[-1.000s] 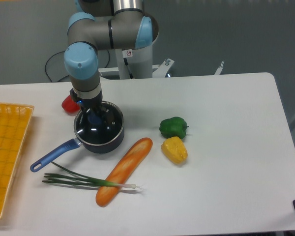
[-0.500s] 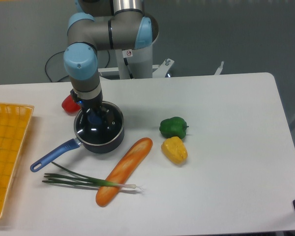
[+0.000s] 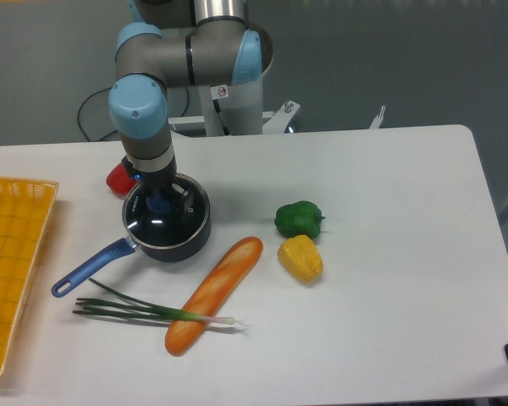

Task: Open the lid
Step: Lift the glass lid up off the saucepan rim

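Note:
The lid (image 3: 184, 222), a glass disc with a thin metal rim, lies over the dark saucepan (image 3: 179, 249) at the table's left-centre. It sits flat on the pan. My gripper (image 3: 159, 200) comes straight down onto the lid's middle, starting to close around the blue knob (image 3: 160, 203), which its fingers mostly hide. The saucepan's blue handle (image 3: 89, 271) points to the front left.
A red pepper (image 3: 117, 179) sits just behind the pan. A baguette (image 3: 213, 293) and a spring onion (image 3: 152, 310) lie in front of it. Green (image 3: 299, 219) and yellow (image 3: 300, 258) peppers are to the right. A yellow basket (image 3: 13, 262) is at the left edge.
The gripper has started to close around the lid's knob, and the lid still sits on the pan.

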Action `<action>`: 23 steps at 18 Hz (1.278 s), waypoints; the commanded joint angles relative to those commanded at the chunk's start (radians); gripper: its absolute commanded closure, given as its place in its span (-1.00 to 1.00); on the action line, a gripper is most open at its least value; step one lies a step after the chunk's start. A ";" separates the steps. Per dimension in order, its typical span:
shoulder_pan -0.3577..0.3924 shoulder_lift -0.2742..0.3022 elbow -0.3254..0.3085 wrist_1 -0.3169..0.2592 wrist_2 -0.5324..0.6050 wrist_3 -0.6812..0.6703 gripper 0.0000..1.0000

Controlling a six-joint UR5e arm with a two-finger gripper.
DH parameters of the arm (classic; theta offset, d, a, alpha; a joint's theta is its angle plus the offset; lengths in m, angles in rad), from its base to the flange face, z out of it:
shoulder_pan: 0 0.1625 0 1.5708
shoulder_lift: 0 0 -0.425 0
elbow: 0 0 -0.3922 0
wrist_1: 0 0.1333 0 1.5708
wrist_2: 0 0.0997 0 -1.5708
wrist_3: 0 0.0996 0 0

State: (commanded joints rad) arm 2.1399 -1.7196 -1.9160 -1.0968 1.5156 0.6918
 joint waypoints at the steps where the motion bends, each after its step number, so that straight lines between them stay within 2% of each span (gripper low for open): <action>1: 0.000 -0.002 0.003 -0.002 0.002 0.000 -0.33; 14: 0.005 -0.003 0.022 -0.008 0.002 0.002 -0.17; 20: 0.011 -0.008 0.070 -0.017 0.003 0.009 -0.12; 23: 0.023 -0.021 0.121 -0.070 0.003 0.014 -0.12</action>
State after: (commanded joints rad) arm 2.1629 -1.7410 -1.7949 -1.1672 1.5186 0.7056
